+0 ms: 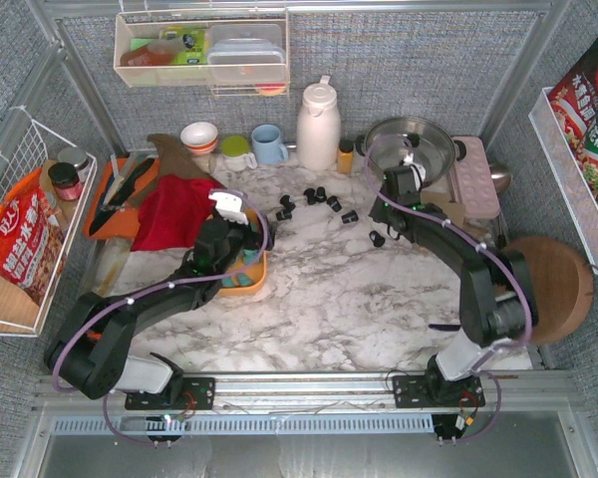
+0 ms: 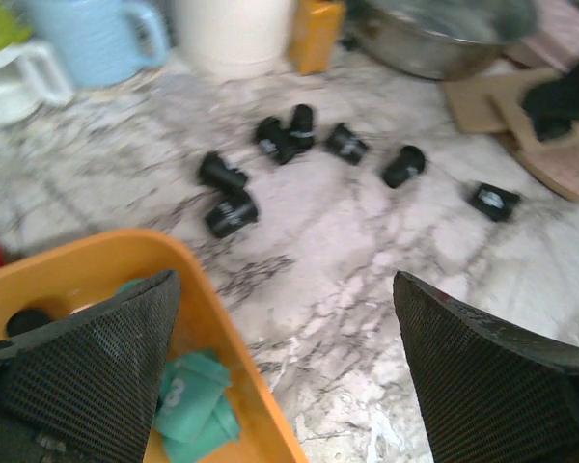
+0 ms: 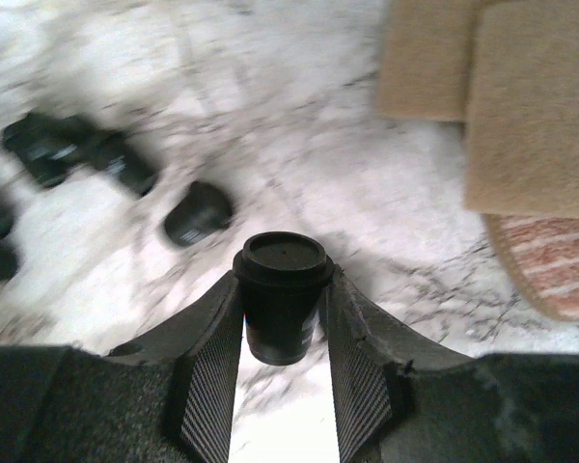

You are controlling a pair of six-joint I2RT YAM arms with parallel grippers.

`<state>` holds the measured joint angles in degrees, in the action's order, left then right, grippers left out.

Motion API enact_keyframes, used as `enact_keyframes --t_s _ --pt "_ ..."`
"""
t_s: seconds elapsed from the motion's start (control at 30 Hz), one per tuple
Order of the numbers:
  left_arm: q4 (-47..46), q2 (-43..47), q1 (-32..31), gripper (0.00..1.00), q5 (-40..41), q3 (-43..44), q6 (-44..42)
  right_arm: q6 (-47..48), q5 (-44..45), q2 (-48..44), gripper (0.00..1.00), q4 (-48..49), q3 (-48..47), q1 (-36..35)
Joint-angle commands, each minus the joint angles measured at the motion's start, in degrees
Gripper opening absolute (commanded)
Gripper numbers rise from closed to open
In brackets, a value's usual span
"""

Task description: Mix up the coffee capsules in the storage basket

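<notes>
My right gripper is closed on one black capsule, which stands upright between the fingers. Near it, other black capsules lie loose on the desk. My left gripper is wide open and holds nothing; it hangs over the edge of the basket. In the basket I see teal capsules and one dark one, the rest hidden by the finger

Even bright light; wrist views motion-blurred, overhead sharp, soft shadows.
</notes>
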<state>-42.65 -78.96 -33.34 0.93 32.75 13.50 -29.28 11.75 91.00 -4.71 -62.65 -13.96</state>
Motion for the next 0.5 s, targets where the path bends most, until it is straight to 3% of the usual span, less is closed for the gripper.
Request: enact_keyframes --t_s 0.0,0.1,0.27,0.47 --pt "-19.8 0.8 -1.6 0.99 -16.1 -6.0 -11.7 7.3 -12.6 -6.5 0.37 4.3 1.6 -4.3" --pt "-28.6 0.7 -3.5 0.99 -22.7 -9.8 -19.4 9.2 -20.6 -9.9 0.37 5.6 2.2 -8.1" --pt "-28.6 0.0 -5.9 0.99 -29.2 -9.9 -22.6 9.8 -31.1 -14.7 0.37 10.8 5.1 -13.8" --pt "-28.7 0.2 -9.3 0.99 -29.3 -11.3 -28.4 5.5 -40.9 -16.2 0.37 18.6 10.6 -16.8"
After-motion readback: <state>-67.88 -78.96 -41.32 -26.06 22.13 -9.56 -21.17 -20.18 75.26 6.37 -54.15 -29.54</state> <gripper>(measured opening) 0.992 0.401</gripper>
